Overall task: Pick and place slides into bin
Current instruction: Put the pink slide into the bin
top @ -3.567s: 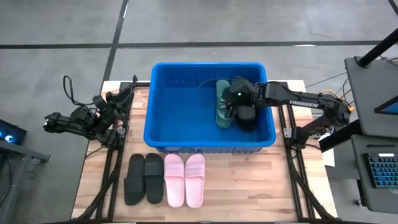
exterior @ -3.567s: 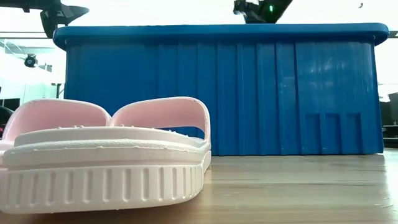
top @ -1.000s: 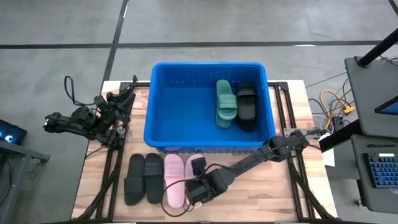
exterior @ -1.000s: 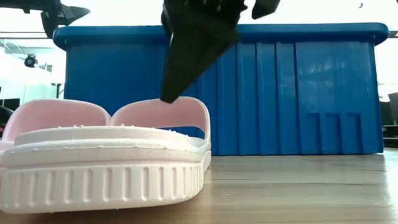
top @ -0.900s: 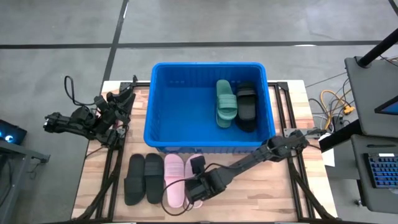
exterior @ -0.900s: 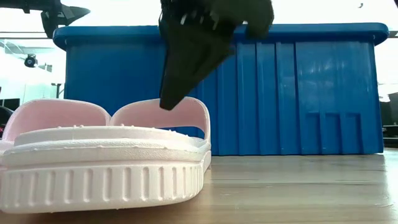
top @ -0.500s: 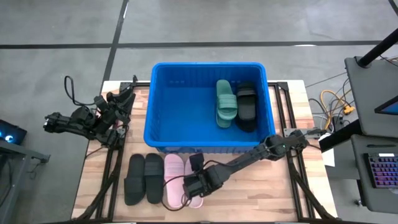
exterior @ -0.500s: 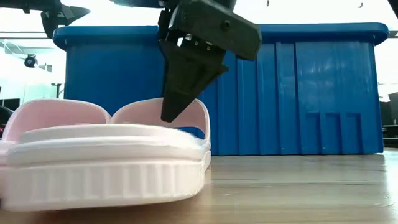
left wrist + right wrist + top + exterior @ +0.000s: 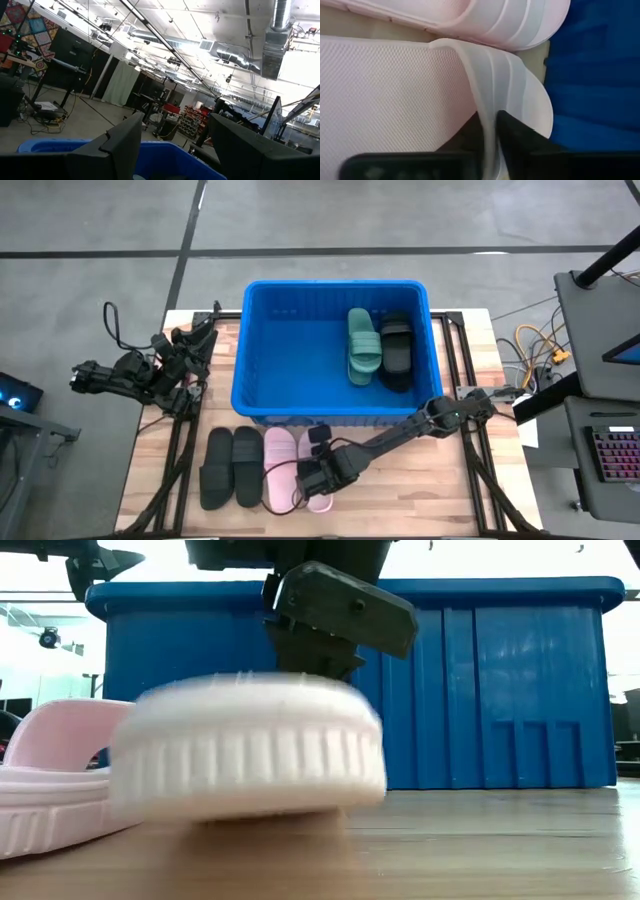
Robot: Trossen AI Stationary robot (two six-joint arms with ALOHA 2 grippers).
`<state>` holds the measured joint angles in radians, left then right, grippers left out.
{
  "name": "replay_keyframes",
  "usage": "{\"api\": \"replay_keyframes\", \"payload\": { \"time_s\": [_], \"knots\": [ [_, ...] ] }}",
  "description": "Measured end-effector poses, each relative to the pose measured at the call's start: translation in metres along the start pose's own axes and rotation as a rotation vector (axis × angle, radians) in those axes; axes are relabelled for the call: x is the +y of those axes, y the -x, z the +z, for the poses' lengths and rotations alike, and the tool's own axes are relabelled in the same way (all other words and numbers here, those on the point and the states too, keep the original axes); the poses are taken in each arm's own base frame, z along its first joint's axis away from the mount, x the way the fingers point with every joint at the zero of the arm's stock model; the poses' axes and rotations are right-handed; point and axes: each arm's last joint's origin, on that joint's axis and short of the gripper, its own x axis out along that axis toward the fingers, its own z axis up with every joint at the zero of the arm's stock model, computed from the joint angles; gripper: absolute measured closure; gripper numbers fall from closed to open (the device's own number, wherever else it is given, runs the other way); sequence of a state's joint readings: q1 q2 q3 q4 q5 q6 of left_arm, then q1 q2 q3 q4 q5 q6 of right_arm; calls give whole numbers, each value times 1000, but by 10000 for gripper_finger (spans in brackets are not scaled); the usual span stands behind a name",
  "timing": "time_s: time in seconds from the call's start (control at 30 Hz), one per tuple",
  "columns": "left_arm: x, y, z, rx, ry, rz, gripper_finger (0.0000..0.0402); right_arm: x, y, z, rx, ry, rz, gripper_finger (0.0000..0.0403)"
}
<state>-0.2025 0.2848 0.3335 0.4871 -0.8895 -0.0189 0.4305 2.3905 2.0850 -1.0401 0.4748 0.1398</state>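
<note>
The right gripper (image 9: 318, 477) reaches down in front of the large bright blue ribbed plastic bin (image 9: 262, 385), its two dark fingers (image 9: 520, 142) pinched on the wide ribbed strap of a pale pink rubber slide (image 9: 248, 745); the low view shows this slide blurred, with its heel off the wooden table (image 9: 420, 490). Its pink partner (image 9: 279, 470) lies flat just beside it, next to a pair of black rubber slides (image 9: 232, 466). Inside the bin lie a green pair (image 9: 364, 345) and a black pair of slides. The left gripper (image 9: 203, 337) rests with jaws partly open at the table's left edge.
</note>
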Motion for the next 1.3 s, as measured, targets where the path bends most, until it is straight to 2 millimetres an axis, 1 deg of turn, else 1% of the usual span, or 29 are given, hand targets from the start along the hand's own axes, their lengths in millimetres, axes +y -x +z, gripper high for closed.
{"api": "replay_keyframes", "payload": {
  "time_s": [0.07, 0.23, 0.37, 0.43, 0.63, 0.7, 0.83, 0.97, 1.07, 1.17, 1.3],
  "knots": [
    [0, 0, 0, 0, 1, 0, 185, -1, 2, 0, 0, -4, 3, 386],
    [0, 0, 0, 0, 0, 0, 185, -6, 11, 0, 7, -32, 2, 390],
    [0, 0, 0, 0, 0, 0, 185, -17, 30, 2, -12, -62, 6, 391],
    [0, 0, 0, 0, 0, 0, 185, -23, 44, 4, -38, -75, 10, 391],
    [0, 0, 0, -1, 1, 0, 185, -49, 95, 7, -155, -132, 33, 392],
    [0, 0, 0, -1, 1, 0, 185, -59, 114, 6, -200, -144, 43, 392],
    [0, 0, 0, -1, 1, 0, 185, -84, 161, 0, -320, -201, 61, 392],
    [0, 0, 0, -1, 1, 0, 185, -111, 208, -12, -465, -281, 54, 392],
    [0, 0, 0, -2, 3, 0, 185, -131, 238, -25, -546, -329, -15, 392],
    [0, 0, 0, -2, 3, 0, 185, -151, 261, -39, -604, -380, -81, 392],
    [0, 0, 0, -3, 4, 0, 185, -178, 282, -57, -642, -418, -173, 392]
  ]
}}
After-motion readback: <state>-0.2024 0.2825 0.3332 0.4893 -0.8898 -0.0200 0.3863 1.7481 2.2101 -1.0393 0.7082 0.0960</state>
